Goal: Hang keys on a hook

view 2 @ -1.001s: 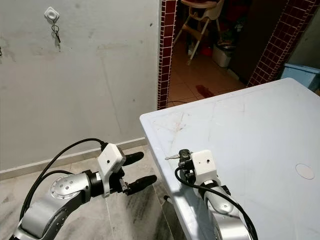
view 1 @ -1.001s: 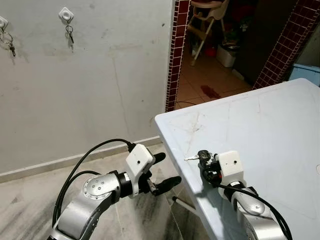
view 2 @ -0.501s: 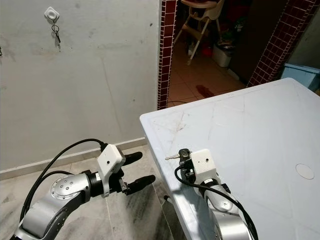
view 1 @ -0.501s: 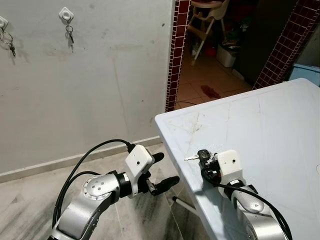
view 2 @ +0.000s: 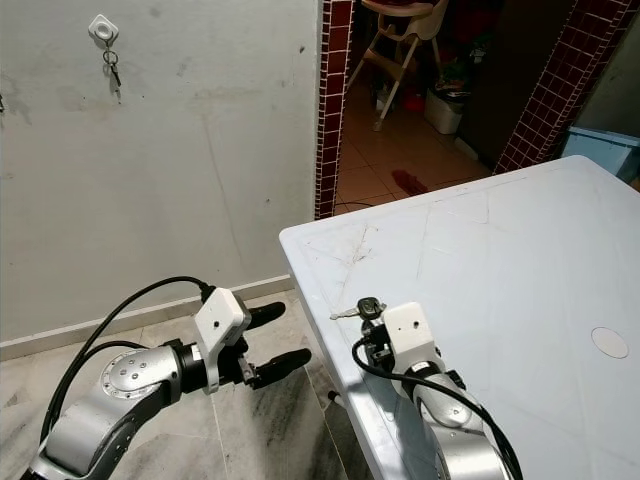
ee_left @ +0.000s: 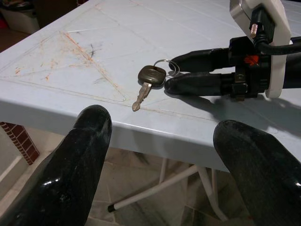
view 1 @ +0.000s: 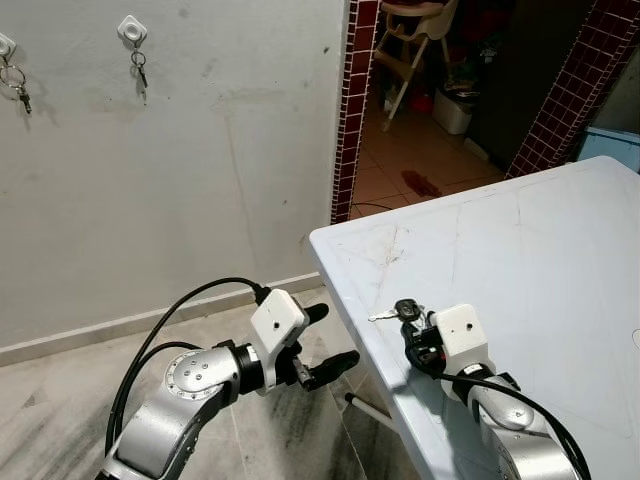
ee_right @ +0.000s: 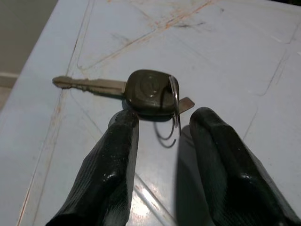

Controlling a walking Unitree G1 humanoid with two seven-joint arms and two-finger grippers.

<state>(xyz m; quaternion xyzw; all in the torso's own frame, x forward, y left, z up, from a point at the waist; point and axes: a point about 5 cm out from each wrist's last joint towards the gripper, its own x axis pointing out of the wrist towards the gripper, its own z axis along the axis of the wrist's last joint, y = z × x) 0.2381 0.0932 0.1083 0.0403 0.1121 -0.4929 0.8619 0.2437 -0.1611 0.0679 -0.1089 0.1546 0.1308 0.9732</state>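
A key (ee_right: 148, 89) with a dark head and a wire ring lies on the pale blue table (view 1: 540, 250), close to its far left corner. My right gripper (ee_right: 160, 120) rests on the table right behind the key, open, with the ring standing just in front of the gap between its fingertips. My left gripper (view 1: 338, 336) hangs open over the floor, below and left of the table edge, pointing at the key (ee_left: 149, 77). High on the grey wall, a white hook (view 1: 131, 30) holds a hanging key, and a second hook (view 1: 5, 45) at the far left holds a bunch.
A brick-tiled doorway beyond the table opens to a room with a high chair (view 1: 415, 40). A white table leg (view 1: 370, 410) slants under the table edge. A blue bin (view 1: 610, 145) stands at the far right. Marble floor stretches to the wall.
My right gripper has drawn back slightly from the key, so the key's dark head now shows in front of the fingertips. The left arm has barely moved.
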